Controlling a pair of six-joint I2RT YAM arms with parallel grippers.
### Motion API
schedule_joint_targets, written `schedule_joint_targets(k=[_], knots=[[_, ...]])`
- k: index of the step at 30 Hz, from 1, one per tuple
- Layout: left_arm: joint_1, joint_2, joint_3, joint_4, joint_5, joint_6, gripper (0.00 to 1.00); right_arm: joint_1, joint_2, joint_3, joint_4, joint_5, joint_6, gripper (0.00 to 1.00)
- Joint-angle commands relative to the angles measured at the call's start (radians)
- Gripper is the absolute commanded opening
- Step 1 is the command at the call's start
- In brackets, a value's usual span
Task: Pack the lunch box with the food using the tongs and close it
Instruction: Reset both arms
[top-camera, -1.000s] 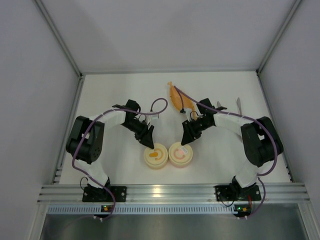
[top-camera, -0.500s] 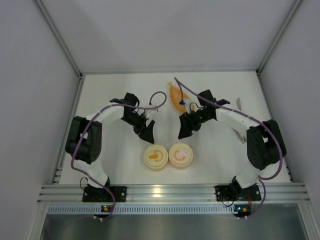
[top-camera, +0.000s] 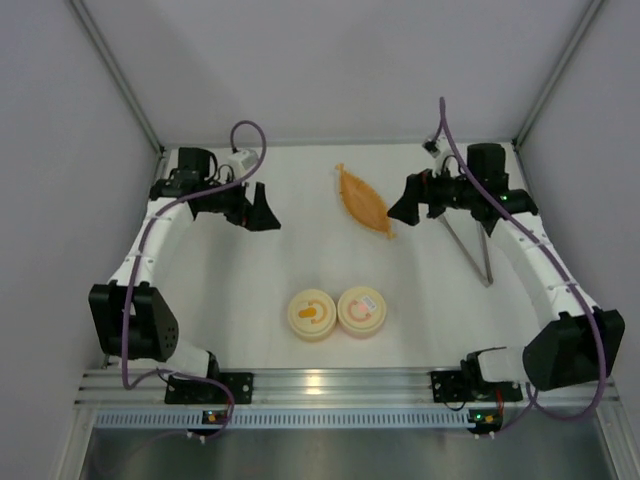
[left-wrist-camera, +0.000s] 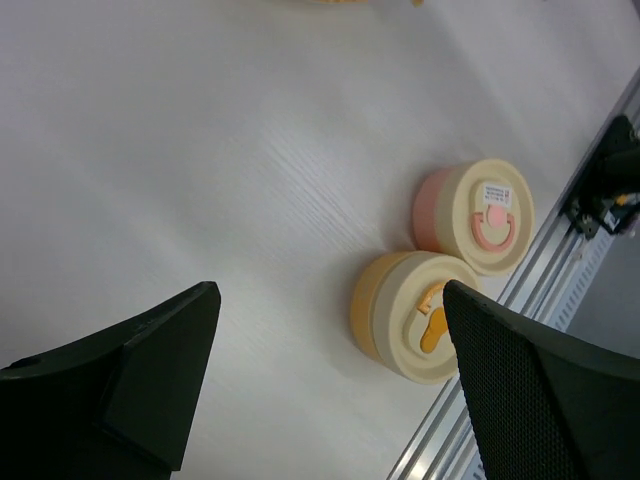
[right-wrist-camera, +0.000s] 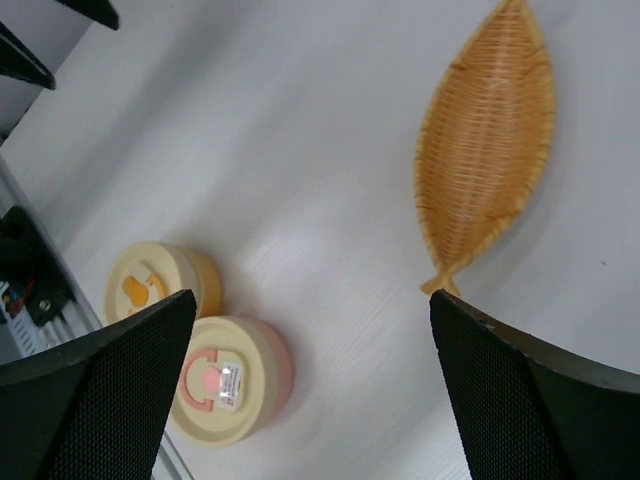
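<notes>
Two round lunch box tubs stand side by side with cream lids on, one yellow (top-camera: 312, 314) (left-wrist-camera: 412, 318) (right-wrist-camera: 152, 284) and one pink (top-camera: 362, 311) (left-wrist-camera: 476, 214) (right-wrist-camera: 232, 378). The silver tongs (top-camera: 472, 255) lie on the table at the right, below my right arm. No food shows in any view; the wicker dish looks empty. My left gripper (top-camera: 266, 214) (left-wrist-camera: 330, 292) hovers open left of centre, away from the tubs. My right gripper (top-camera: 399, 210) (right-wrist-camera: 310, 298) hovers open just right of the dish, nothing between its fingers.
An orange boat-shaped wicker dish (top-camera: 363, 200) (right-wrist-camera: 486, 140) lies at the back centre. A metal rail (top-camera: 340, 382) runs along the near table edge, close to the tubs. White walls enclose the table on three sides.
Both arms have lifted off the tubs and swung outward and back, left arm to the left, right arm to the far right. Both grippers opened wide. The tubs stay put.
</notes>
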Motion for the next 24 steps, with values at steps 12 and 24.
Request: schedule_joint_targets(k=[12, 24], knots=[[0.324, -0.106, -0.17, 0.145, -0.32, -0.155, 0.98, -0.351, -0.185, -0.325, 0.074, 0.253, -0.02, 0.99], [0.324, -0.199, -0.333, 0.237, -0.408, -0.117, 0.98, -0.355, -0.172, -0.367, 0.066, 0.268, -0.046, 1.0]])
